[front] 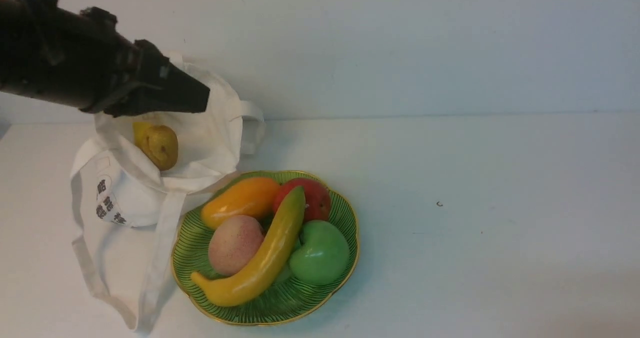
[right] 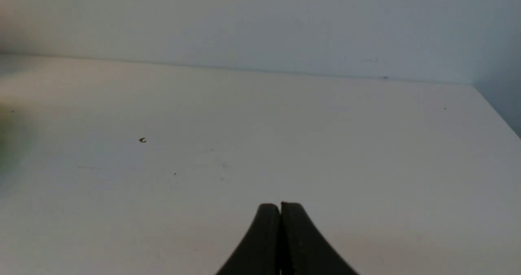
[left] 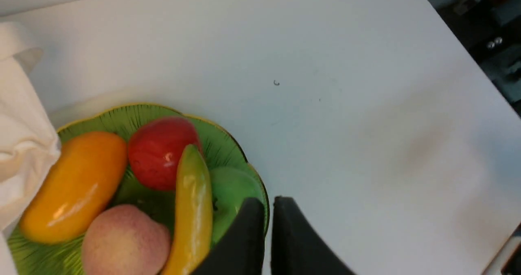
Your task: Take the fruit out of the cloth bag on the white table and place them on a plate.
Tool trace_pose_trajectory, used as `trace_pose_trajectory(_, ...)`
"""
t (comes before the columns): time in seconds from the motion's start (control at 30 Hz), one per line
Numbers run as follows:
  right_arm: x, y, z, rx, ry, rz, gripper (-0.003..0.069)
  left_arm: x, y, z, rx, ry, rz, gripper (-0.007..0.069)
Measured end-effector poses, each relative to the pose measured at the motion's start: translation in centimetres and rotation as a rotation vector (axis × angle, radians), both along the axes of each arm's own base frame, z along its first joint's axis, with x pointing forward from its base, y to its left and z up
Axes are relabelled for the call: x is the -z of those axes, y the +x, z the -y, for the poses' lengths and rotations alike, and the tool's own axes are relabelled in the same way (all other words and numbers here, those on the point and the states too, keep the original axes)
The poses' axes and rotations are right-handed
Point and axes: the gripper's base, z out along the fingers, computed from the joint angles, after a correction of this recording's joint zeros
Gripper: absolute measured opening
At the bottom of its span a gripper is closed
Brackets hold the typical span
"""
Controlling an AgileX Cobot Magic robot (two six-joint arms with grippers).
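The cloth bag lies open at the left of the white table, its printed side toward me. An olive-yellow fruit rests inside its mouth, with a smaller yellow one partly hidden behind it. The green plate beside the bag holds a banana, an orange fruit, a red apple, a peach and a green apple. My left gripper hovers above the bag's opening, shut and empty. In the left wrist view that gripper points over the plate. My right gripper is shut and empty over bare table.
The bag's long strap handles trail on the table to the left of the plate. A tiny dark speck marks the tabletop to the right. A pale wall rises behind the table's far edge.
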Motion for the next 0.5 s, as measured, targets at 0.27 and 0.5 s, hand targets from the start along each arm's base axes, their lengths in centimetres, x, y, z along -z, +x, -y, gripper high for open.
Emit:
trace_pose_trajectory(0.27, 0.0, 0.0, 0.0, 0.000, 0.000, 0.000, -0.0015, -0.9, -10.4, -0.4, 0.008, 0.037, 0.114, -0.0008)
trace_pose_trajectory(0.5, 0.0, 0.0, 0.0, 0.000, 0.000, 0.000, -0.0015, 3.3, -18.1, -0.9, -0.118, -0.020, 0.337, -0.0008)
